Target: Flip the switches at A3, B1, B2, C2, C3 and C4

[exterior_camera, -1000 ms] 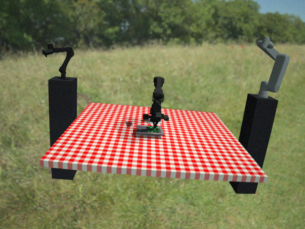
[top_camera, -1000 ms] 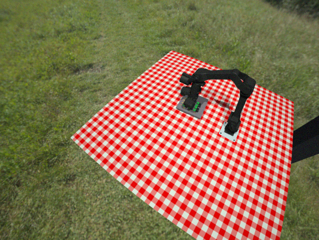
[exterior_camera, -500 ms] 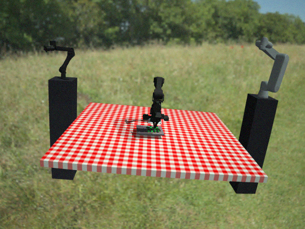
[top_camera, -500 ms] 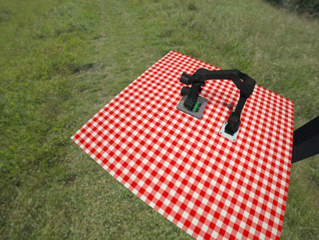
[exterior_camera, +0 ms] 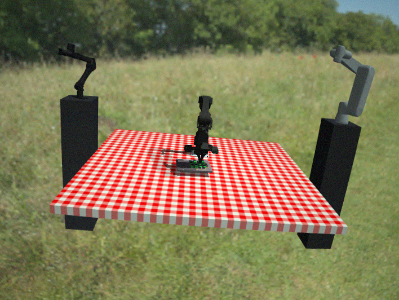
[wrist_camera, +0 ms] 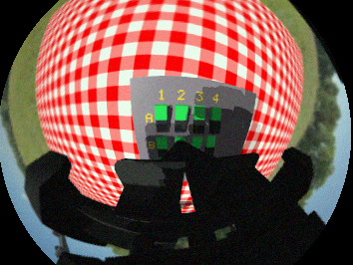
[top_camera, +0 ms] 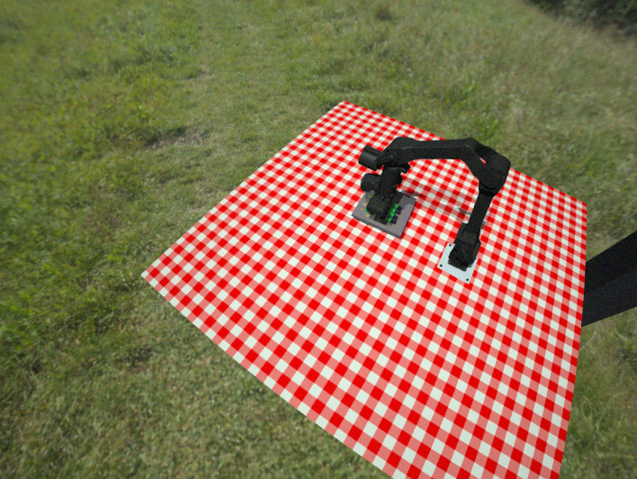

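Observation:
The grey switch panel (top_camera: 408, 206) (exterior_camera: 182, 164) (wrist_camera: 144, 95) lies on the table under my gripper (exterior_camera: 200, 162) (wrist_camera: 179, 143). The gripper is shut and empty, pointing down; its tips are low over row B, around B2. Contact cannot be told. In the wrist view, switches A1 (wrist_camera: 161, 113), A2 (wrist_camera: 181, 113), A3 (wrist_camera: 199, 113) and A4 (wrist_camera: 215, 114) show green far halves and dark near halves. B1 (wrist_camera: 162, 143), B3 (wrist_camera: 197, 142) and B4 (wrist_camera: 210, 141) show green far parts. The fingers hide most of B2 and all of row C. Shadow covers columns 3 and 4.
The red and white checked table (top_camera: 309, 309) (exterior_camera: 193, 199) surrounds the panel. The arm's white base plate (top_camera: 467, 274) is on the arm side of the panel. A black arm (exterior_camera: 86, 73) and a grey arm (exterior_camera: 363, 85) stand on dark pedestals beyond the table's sides.

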Robot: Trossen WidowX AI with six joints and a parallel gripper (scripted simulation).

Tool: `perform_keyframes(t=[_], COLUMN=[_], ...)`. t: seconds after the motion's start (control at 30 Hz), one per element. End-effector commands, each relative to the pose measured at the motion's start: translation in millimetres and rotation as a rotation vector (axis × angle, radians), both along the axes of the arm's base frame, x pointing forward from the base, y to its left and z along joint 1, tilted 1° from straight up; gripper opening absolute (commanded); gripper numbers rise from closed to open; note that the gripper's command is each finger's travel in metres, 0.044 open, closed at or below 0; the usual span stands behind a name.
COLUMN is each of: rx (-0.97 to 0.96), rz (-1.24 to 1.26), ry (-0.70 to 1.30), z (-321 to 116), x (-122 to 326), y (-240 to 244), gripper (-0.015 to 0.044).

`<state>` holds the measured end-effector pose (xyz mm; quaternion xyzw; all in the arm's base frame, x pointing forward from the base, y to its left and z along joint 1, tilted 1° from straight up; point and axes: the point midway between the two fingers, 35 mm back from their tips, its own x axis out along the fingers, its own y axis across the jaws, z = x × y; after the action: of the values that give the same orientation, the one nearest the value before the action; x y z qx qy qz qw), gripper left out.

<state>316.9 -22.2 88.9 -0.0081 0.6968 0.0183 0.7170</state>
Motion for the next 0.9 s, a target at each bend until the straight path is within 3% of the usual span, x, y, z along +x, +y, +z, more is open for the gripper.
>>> perform_keyframes(t=[0.0, 0.7, 0.87], rx=[-0.002, -0.002, 0.0], rz=[0.003, 0.003, 0.002], ry=[-0.001, -0.001, -0.023], z=[-1.0, -3.8, 50.7], x=[0.3, 0.5, -2.2], y=[-0.1, -0.1, -1.0], gripper=[0.0, 0.0, 0.0])
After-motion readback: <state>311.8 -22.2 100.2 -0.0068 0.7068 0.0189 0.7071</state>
